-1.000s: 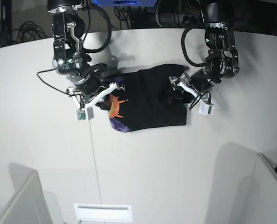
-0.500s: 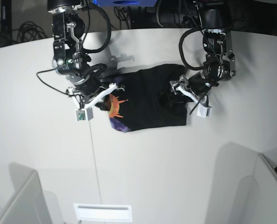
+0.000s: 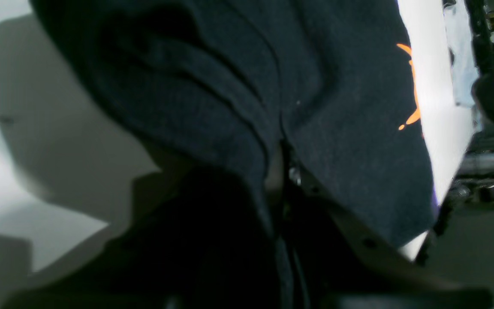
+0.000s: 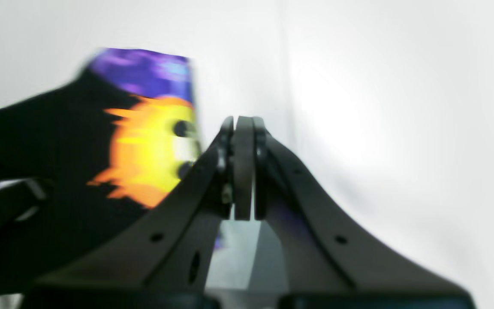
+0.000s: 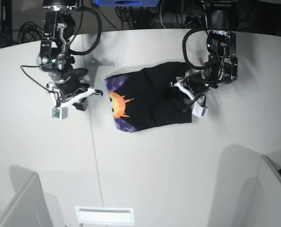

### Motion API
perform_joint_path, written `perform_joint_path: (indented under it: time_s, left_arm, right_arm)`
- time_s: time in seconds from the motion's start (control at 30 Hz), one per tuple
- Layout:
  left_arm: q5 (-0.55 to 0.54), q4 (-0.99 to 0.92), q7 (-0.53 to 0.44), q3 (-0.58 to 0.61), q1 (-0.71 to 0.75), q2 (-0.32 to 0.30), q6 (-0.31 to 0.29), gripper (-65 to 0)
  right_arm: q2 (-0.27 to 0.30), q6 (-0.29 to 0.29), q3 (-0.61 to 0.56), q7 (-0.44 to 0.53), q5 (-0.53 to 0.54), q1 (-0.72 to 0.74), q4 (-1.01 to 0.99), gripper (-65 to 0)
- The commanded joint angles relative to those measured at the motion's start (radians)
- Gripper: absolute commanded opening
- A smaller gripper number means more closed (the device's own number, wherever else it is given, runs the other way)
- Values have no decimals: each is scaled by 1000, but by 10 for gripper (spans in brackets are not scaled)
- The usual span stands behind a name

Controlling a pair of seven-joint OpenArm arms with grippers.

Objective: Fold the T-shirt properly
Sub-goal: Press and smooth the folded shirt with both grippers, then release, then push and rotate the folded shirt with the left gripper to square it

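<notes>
- While the T-shirt (image 5: 150, 101) lies bunched on the white table (image 5: 145, 175), a little past the table's middle toward the far edge, most of what shows of it is plain black cloth.
- Along its edge on the right arm's side a strip of print faces up — an orange-yellow sun face (image 5: 117, 105) on purple.
- From the right wrist view that print (image 4: 152, 146) is smeared with blur, yet the yellow face and the purple corner above it are plain enough.
- The right gripper (image 5: 86, 97) hangs over bare table just beside that printed edge, apart from the cloth; its two dark fingers (image 4: 240, 171) are pressed flat together with nothing between them.
- The left gripper (image 5: 179, 90) sits at the opposite side of the shirt, down in the black folds.
- From the left wrist view the cloth (image 3: 238, 98) fills nearly the whole picture, thick ridges of it draped over the fingers, with a sliver of the orange print (image 3: 412, 86) at the far edge.
- Its jaws look drawn in on a fold of the shirt — the tips are buried in dark fabric, so I can't swear to the pinch, but the cloth seems to run down between them.
</notes>
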Motion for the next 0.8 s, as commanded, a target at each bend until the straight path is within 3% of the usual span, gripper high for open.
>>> perform_joint_path:
  time_s: [0.0, 0.1, 0.27, 0.5, 0.77]
  left_arm:
    - [38, 11, 14, 25, -7, -29, 44, -650]
    - [33, 7, 14, 134, -39, -92, 118, -650]
    - [36, 11, 14, 257, -78, -150, 123, -650]
    - [36, 11, 14, 439, -144, -235, 121, -650]
    - [36, 13, 12, 745, -311, -345, 120, -650]
  right_arm:
    - [4, 3, 16, 27, 8, 0, 22, -650]
    - [7, 3, 75, 27, 93, -23, 22, -650]
    - [11, 3, 179, 25, 221, -58, 22, -650]
    - [8, 3, 276, -32, 239, -98, 35, -650]
    - [10, 1, 302, -38, 233, -156, 35, -650]
